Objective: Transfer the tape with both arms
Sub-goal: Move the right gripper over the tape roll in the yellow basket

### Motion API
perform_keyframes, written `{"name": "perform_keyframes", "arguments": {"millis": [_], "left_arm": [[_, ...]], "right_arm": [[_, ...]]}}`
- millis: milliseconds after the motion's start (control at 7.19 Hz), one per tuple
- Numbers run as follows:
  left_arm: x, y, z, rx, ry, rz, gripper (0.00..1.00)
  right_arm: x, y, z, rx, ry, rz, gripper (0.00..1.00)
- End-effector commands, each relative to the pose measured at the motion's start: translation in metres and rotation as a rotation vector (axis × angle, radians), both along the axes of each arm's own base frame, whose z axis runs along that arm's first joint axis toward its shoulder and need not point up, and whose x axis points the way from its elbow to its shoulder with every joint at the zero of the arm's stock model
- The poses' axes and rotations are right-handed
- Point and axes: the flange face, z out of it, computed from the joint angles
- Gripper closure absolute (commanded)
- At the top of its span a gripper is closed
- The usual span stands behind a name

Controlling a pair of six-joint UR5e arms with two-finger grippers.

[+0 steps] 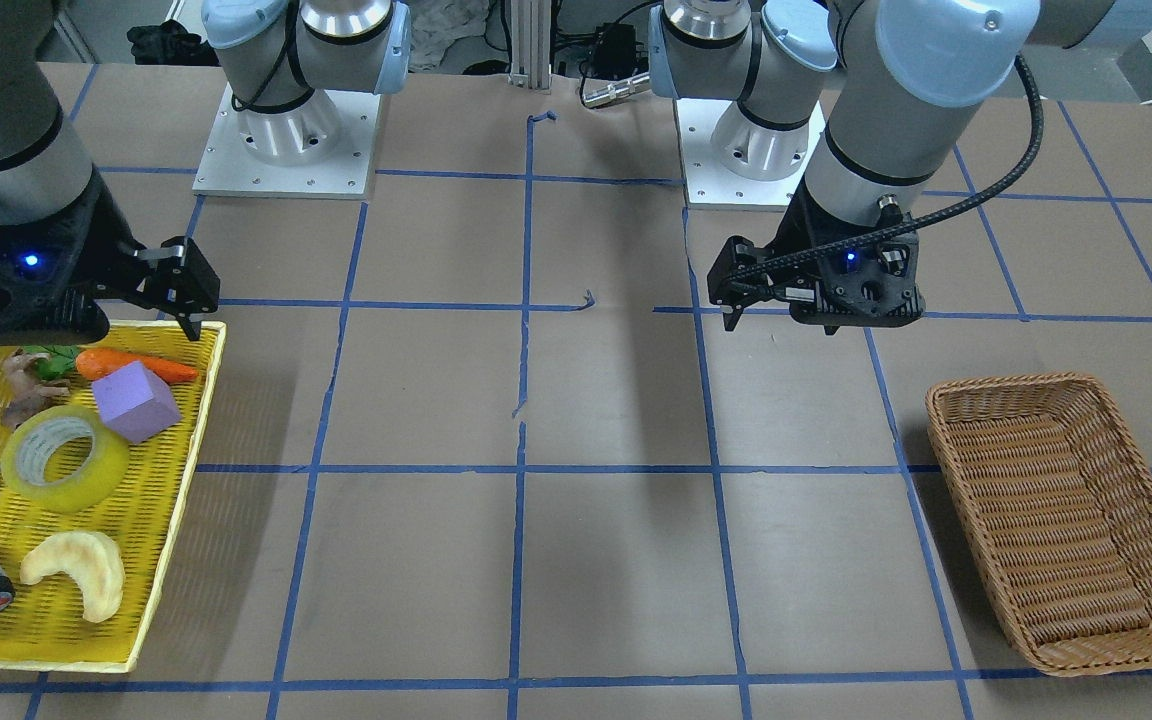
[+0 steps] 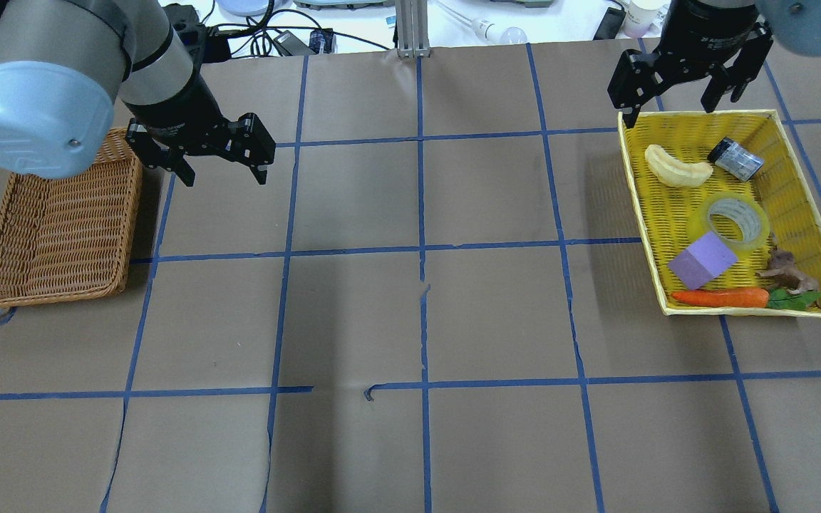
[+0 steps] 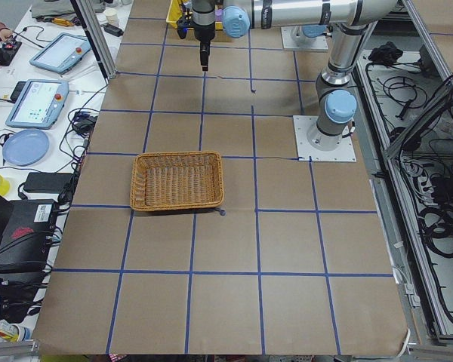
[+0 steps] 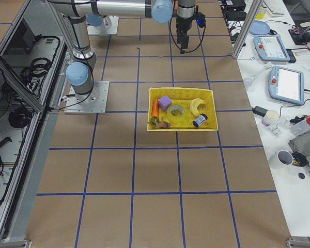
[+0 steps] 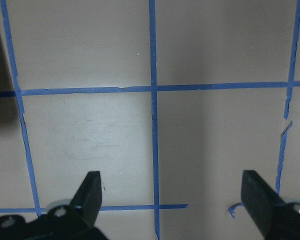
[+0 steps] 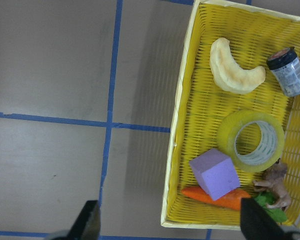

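- Right gripper (image 6: 170, 220), fingers (image 6: 90, 222) spread wide and holding nothing, hanging high over the robot-side, inboard corner of the yellow tray (image 6: 177, 125).
- Ahead of those fingers and off to the robot's right, inside the tray: the tape (image 6: 251, 141), lying flat on the mesh floor with its pale open core facing up.
- No long axis to line up on a ring lying this way; by the look of it, a matter of shifting outward and away from the robot, then dropping straight down across the roll's wall.
- Crowded on the robot side by the purple block (image 6: 214, 173), close against the roll if not touching it, with the carrot (image 6: 230, 200) just beyond and a small brown figure (image 6: 275, 182) at the roll's outboard side.
- Farther along the tray, apart from the roll: a curved bread piece (image 6: 232, 70) and the small grey cylinder (image 6: 290, 72).
- Plainly the nearer arm for the pickup: the right one.
- Well apart across the table (image 2: 496, 313): left gripper (image 2: 225, 174), fingers likewise apart and empty, over a bare patch just beside the wicker basket (image 2: 61, 214), probably placed as the receiving side of the transfer.
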Motion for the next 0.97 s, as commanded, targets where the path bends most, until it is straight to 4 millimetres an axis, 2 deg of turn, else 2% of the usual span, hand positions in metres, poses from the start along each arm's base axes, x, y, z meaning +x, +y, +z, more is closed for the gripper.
{"name": "perform_keyframes", "arguments": {"millis": [0, 278, 417, 557, 696, 835], "left_arm": [[0.0, 0.0, 0.0, 0.001, 0.001, 0.0, 0.0], [-0.001, 0.0, -0.002, 0.004, 0.004, -0.002, 0.0], [-0.001, 0.0, -0.002, 0.004, 0.005, -0.002, 0.0], [-0.001, -0.001, -0.003, 0.006, 0.005, -0.002, 0.0], [-0.001, -0.001, -0.004, 0.007, 0.005, -0.002, 0.0], [-0.001, -0.002, -0.004, 0.009, 0.004, -0.002, 0.0]], "right_arm": [[-0.069, -0.027, -0.031, 0.024, -0.003, 0.123, 0.01], [-0.13, -0.042, -0.067, 0.068, -0.018, 0.219, 0.03], [-0.17, -0.047, -0.097, 0.06, -0.014, 0.249, 0.04], [-0.206, -0.041, -0.135, 0.064, -0.018, 0.242, 0.04], [-0.223, -0.038, -0.166, 0.033, -0.034, 0.264, 0.02], [-0.228, -0.036, -0.194, 0.064, -0.041, 0.289, 0.07]]}}
